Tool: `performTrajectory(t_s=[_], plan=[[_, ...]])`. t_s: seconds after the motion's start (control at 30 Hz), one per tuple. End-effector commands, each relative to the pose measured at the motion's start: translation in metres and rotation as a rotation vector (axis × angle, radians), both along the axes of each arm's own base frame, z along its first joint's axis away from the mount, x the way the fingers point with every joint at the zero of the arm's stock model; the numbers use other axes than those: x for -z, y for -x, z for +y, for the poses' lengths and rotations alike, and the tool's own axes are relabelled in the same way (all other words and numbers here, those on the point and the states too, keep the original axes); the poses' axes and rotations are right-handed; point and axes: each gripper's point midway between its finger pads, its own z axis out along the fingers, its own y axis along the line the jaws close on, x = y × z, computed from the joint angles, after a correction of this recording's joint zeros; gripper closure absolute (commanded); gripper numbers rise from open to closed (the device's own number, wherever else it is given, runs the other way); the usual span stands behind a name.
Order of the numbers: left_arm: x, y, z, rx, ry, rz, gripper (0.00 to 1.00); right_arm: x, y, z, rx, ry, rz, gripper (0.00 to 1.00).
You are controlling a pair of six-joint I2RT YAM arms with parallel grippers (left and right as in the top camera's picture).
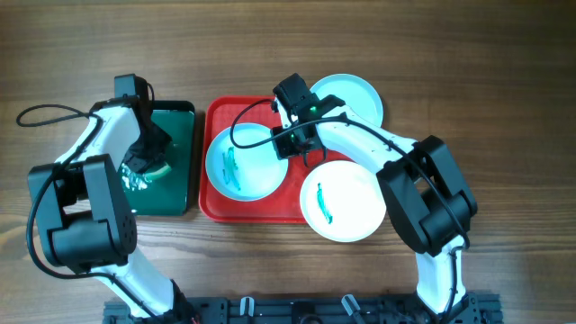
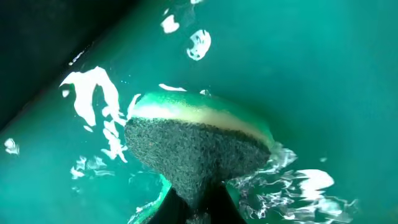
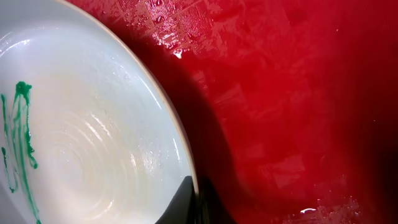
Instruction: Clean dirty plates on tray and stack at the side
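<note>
Layout: a large red rectangular plastic tray (image 1: 216,207) with a raised rim sits at mid-bench. A round pale-aqua plate with green-teal smears on its left half, the centre plate (image 1: 256,175), lies inside the tray. The right gripper (image 1: 295,148) is clamped on the right rim of the centre plate (image 3: 93,124). In the right wrist view one finger sits inside the rim and one outside, over the wet red tray (image 3: 280,93) floor.

A second smeared white plate, the near plate (image 1: 351,202), overlaps the tray's near right corner. A clean aqua plate, the far plate (image 1: 355,94), lies by the tray's far right corner and is partly covered by the right wrist. The right arm crosses between these two plates. A black cable loops over the far rim of the centre plate.

A smaller black-rimmed green tray (image 1: 184,180) sits just beside the red tray, toward the left edge of the bench. There the left gripper (image 1: 148,162) is closed on a green-and-yellow sponge (image 2: 199,143). The sponge's dark scouring face is toward the camera, and white streaks (image 2: 93,99) mark the green floor around it.
</note>
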Motion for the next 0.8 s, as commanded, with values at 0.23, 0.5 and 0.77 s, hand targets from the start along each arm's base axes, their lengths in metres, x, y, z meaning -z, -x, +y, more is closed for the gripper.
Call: performTrajectory(t_s=[0.23,0.5,0.77], plan=[[-0.089,-0.025,-0.031,0.335,0.129,-0.149,0.96,0.015,0.002,0.0,0.005,0.007,0.035,0.96],[-0.087,-0.011,-0.026,0.436,0.092,-0.09,0.96,0.013,0.009,-0.003,0.007,-0.034,0.096,0.96],[-0.07,-0.015,-0.025,0.55,0.066,-0.045,0.96,0.012,0.007,-0.007,0.02,-0.066,0.127,0.96]])
